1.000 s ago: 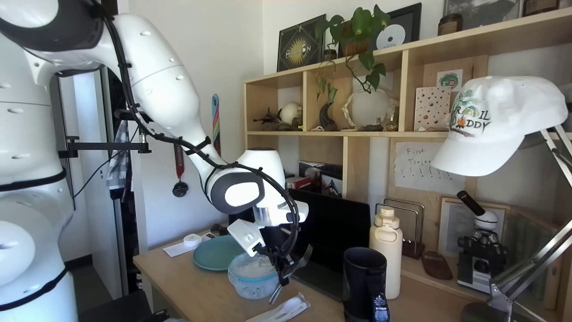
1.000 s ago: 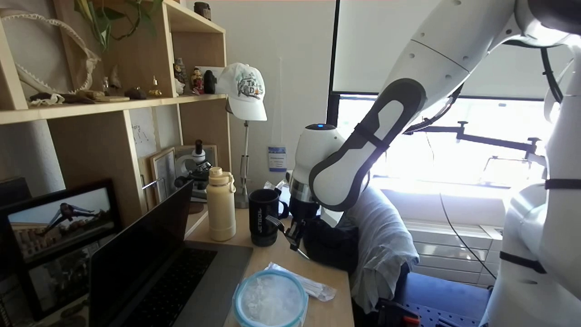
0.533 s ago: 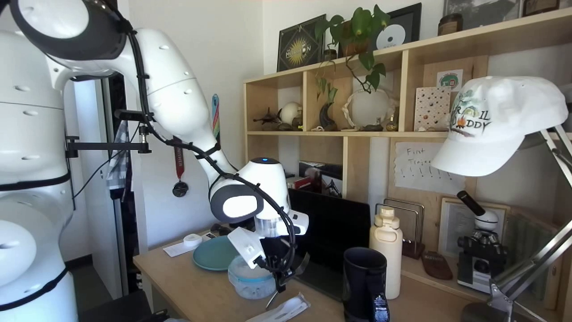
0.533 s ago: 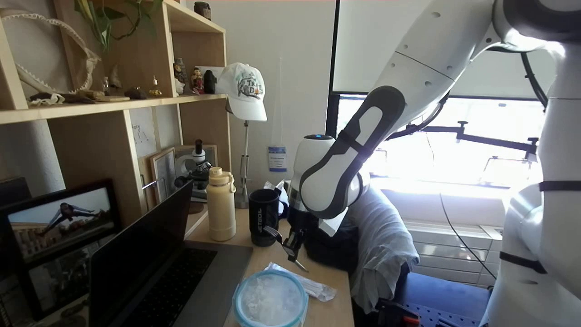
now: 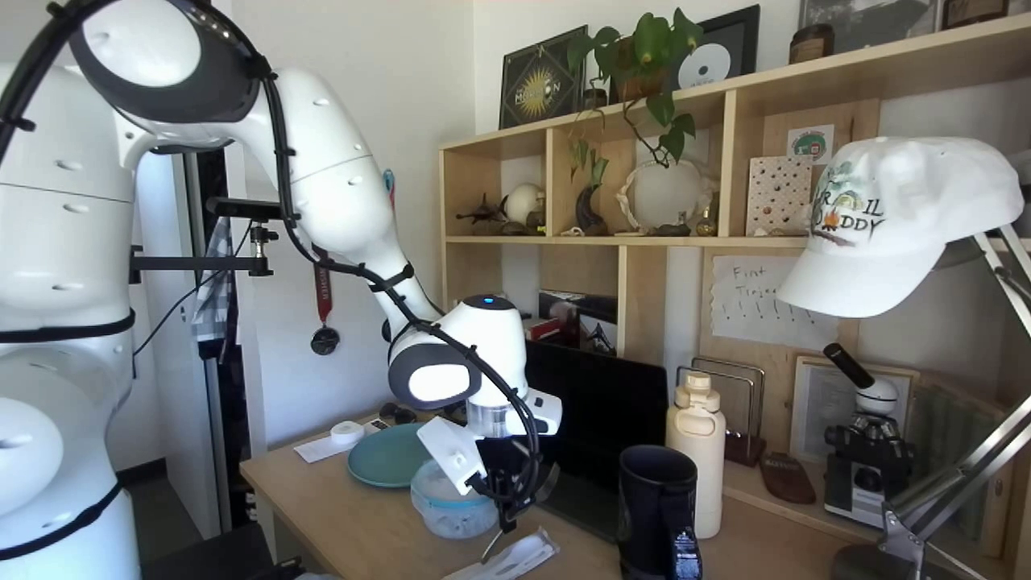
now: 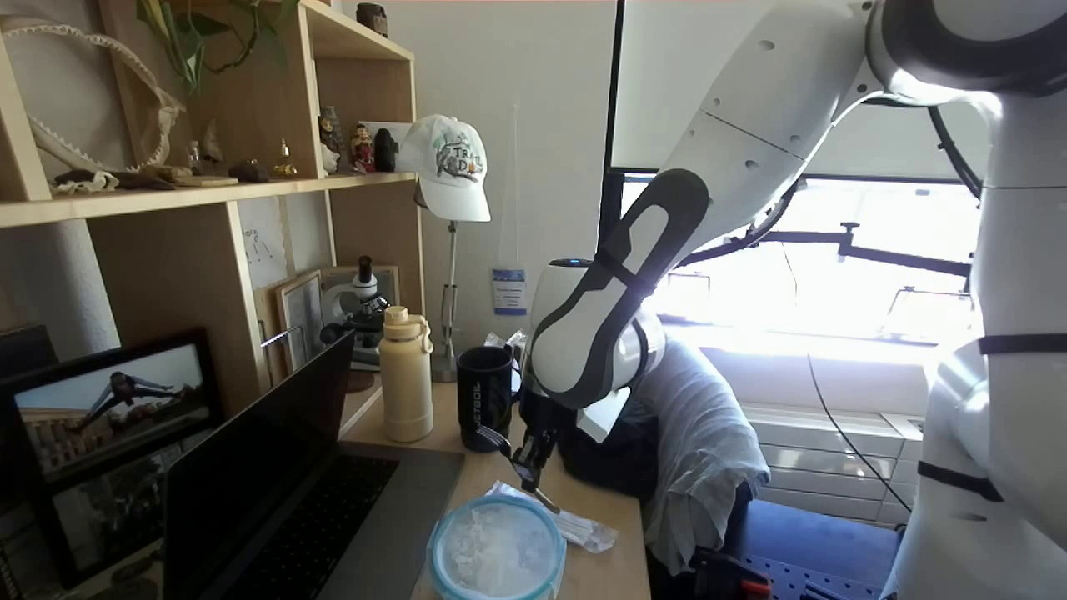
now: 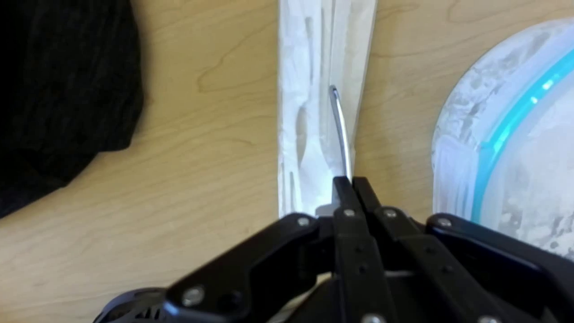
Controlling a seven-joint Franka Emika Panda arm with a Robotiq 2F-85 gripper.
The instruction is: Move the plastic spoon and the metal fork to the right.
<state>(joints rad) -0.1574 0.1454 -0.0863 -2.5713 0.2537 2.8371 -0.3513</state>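
Wrist view: the black gripper [image 7: 350, 181] has its jaws closed on the handle of the metal fork [image 7: 341, 130], near a round, turquoise-rimmed tub [image 7: 503, 128]. Just beside the tub but apart from it, the white plastic spoon [image 7: 316, 175] lies in a clear wrapper [image 7: 346, 49] on the wooden table [image 7: 202, 188]. The fork's handle end is over that wrapper; whether they touch cannot be told. In both exterior views the fork slants, tines higher than handle. A laptop [image 6: 333, 508] stands near the tub, a black mug [image 6: 484, 392] well apart from it, and a green plate [image 5: 385, 457] lies on the tub's opposite side from the spoon.
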